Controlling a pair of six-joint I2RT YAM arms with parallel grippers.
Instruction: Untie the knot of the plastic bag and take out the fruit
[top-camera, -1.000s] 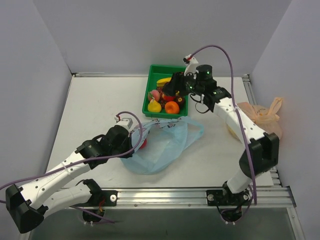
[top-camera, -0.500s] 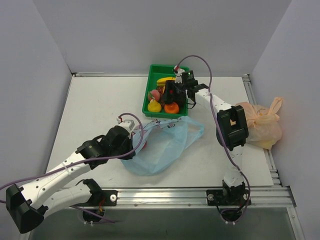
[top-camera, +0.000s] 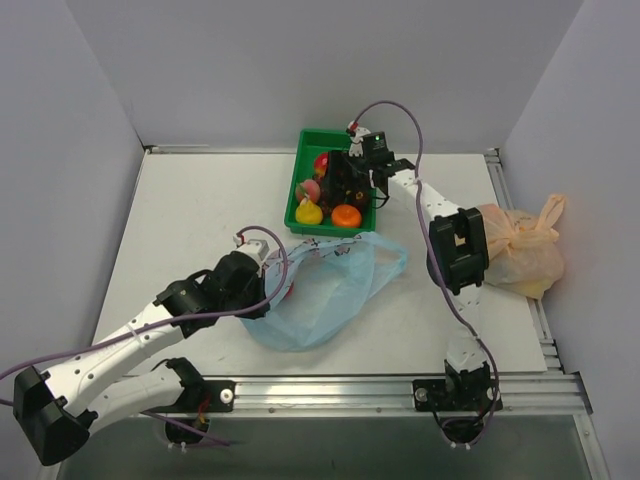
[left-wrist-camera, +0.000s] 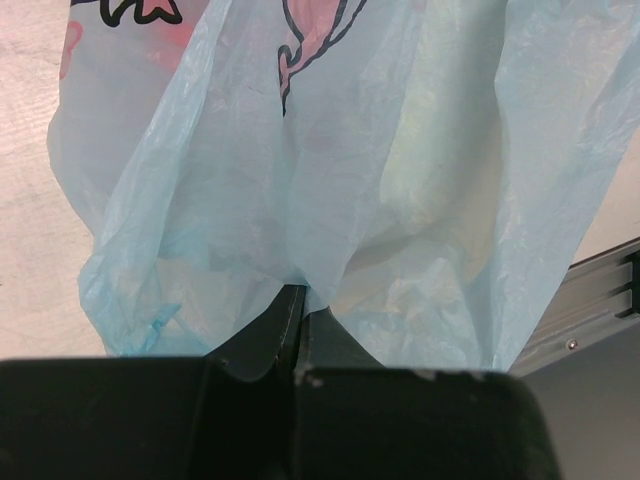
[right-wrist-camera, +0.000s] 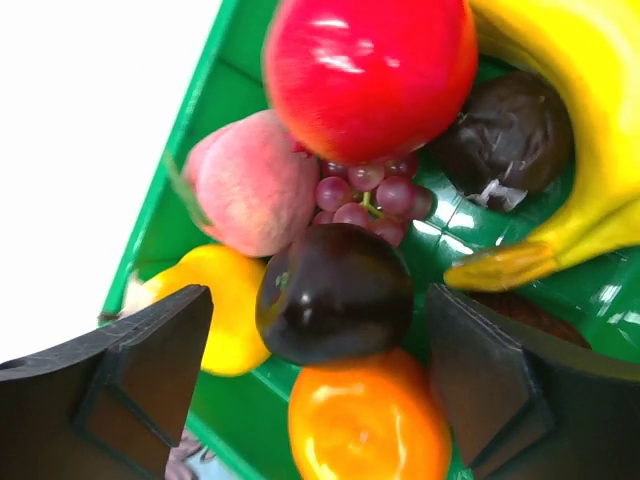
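Right gripper hangs spread wide and empty, well beyond the plastic bag lying toward the bases, its film pinched by the nearer, closed left gripper, over the green tray holding a red apple.

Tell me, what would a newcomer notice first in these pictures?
The green tray at the far side of the table brims with glossy fruit, a red apple on top, below the open right fingers. Nearer the arms, the shut left fingers pinch the light blue bag. A pale orange bag lies at the right edge.
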